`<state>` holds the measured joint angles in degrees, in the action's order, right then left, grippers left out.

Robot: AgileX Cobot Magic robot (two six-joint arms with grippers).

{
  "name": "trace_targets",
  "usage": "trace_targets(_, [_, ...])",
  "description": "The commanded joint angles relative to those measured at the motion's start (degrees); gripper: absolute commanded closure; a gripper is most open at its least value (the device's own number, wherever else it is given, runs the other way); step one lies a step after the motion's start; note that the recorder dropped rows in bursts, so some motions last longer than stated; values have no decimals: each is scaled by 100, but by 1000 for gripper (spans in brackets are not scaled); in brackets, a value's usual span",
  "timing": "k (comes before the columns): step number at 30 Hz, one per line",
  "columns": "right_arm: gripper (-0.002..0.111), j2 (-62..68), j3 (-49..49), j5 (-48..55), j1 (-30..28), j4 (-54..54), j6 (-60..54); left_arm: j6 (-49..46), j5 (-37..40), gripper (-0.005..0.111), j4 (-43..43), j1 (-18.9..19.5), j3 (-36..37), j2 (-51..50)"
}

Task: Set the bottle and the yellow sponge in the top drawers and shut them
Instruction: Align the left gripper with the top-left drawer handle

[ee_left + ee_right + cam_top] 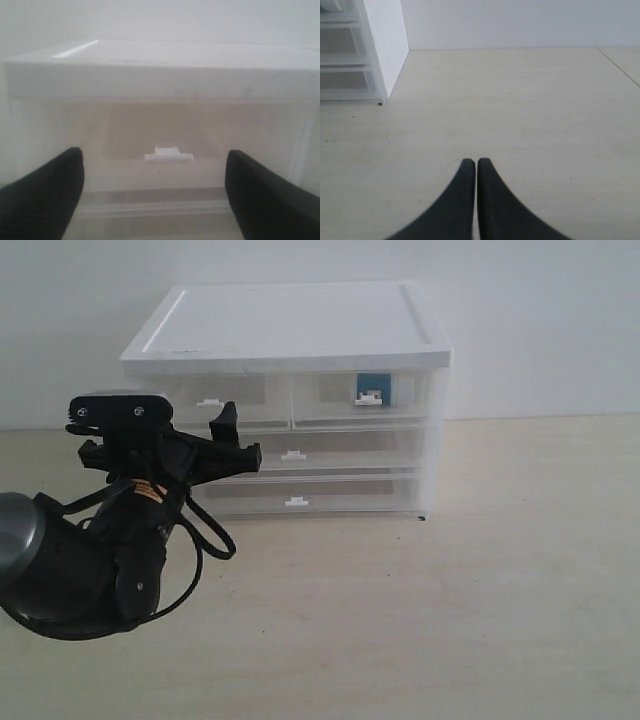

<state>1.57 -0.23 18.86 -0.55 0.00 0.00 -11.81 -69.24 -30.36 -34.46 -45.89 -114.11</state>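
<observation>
The white-topped cabinet (290,325) stands at the back of the table, with both top drawers pushed in. Through the right top drawer (330,395) a teal-blue patch of the bottle (373,387) shows behind the pull tab. The yellow sponge does not show anywhere. My left gripper (240,435) is open just in front of the left top drawer (250,398), empty. In the left wrist view that drawer's white pull tab (168,155) sits between the spread fingers (50,190). My right gripper (476,162) is shut on nothing, well up over bare table, and out of the exterior view.
Two full-width translucent drawers (292,455) lie under the top pair. The cabinet's side wall (385,45) is off to one side of the right gripper. The pale table (450,590) stretches in front, and a seam or edge (620,65) crosses its far corner.
</observation>
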Motion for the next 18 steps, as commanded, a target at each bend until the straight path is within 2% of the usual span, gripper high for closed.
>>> trace_targets(1, [108, -36, 23, -30, 5, 0, 0, -172, -72, 34, -66, -27, -126, -27])
trace_targets(11, [108, -36, 23, -30, 5, 0, 0, -328, -72, 34, -205, -15, -563, -389])
trace_targets(18, [108, -36, 23, -30, 5, 0, 0, -370, -72, 34, -384, -5, -573, -440])
